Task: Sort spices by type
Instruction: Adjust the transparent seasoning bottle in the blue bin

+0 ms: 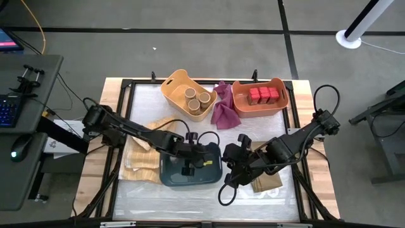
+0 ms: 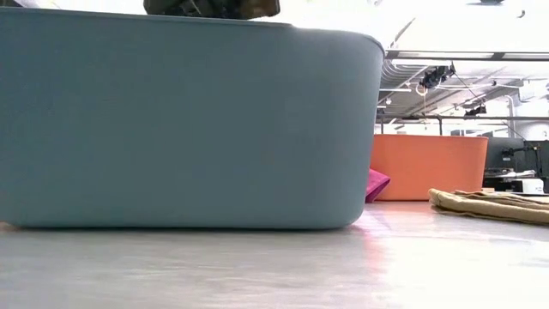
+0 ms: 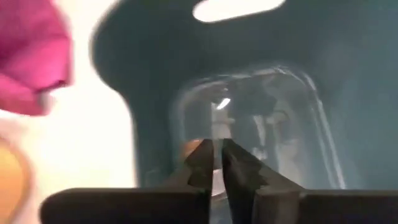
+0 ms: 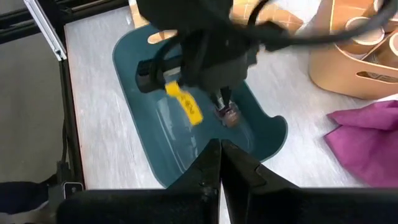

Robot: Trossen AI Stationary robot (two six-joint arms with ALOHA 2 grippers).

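Observation:
My left gripper (image 1: 188,167) (image 4: 222,102) reaches into the dark teal bin (image 1: 171,174) (image 4: 140,93) from above, nearly shut and empty, above a tiny jar with a dark brown top (image 4: 227,116). My right gripper (image 1: 229,179) (image 4: 219,152) is shut and empty, hovering just past the teal bin's right side. Tan cylinders (image 1: 197,99) stand in the tan bin (image 1: 172,85). Red tins (image 1: 262,95) sit in the orange bin (image 1: 278,107). In the low view the teal bin's wall (image 2: 189,120) fills most of the picture. My left gripper holds nothing at the free ends of its fingers (image 4: 221,98), coming from above and pointing down. The jar is below the fingertips, inside the teal bin; whether its base touches the bin floor, I cannot tell.
A magenta cloth (image 1: 223,111) (image 2: 376,184) lies between the tan and orange bins. Folded tan cloths (image 1: 142,158) (image 1: 266,183) lie left of the teal bin and under my right arm (image 2: 489,204). The black frame rail (image 1: 126,126) borders the work area.

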